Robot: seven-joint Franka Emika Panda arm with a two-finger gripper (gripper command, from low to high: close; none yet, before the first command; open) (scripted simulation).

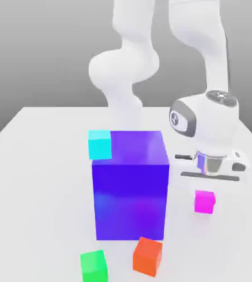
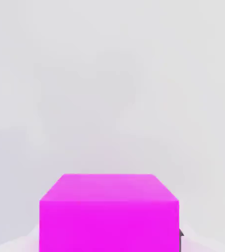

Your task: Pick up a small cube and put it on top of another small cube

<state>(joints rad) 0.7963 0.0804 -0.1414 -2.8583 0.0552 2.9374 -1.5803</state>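
The Panda gripper point(image 1: 204, 202) is just above the magenta cube point(image 1: 204, 201), its pale fingers not yet closed on it; in the exterior view they are hard to make out against the white tabletop point(image 1: 45, 187). In the hand view the cube's lower part is cut off by the picture's edge, and the fingers are only pale shapes flanking it. Whether its underside touches the tabletop, I cannot tell

The bright green cube point(image 1: 94, 267) is cut off by the exterior view's bottom edge, so its base is hidden. The arm point(image 1: 216, 66) runs out of the top of that view. The large blue-purple block point(image 1: 130, 201) hides the tabletop behind it, and the cyan cube point(image 1: 100, 145) covers its upper corner towards the exterior view's left, seemingly resting on it

The block's nearest side edge is apart from the magenta cube, with open tabletop between. The orange-red cube point(image 1: 148, 256) lies near the block's front lower edge, between the green and magenta cubes. Open surface spreads to the exterior view's right of the magenta cube, and a bare strip separates green from orange-red
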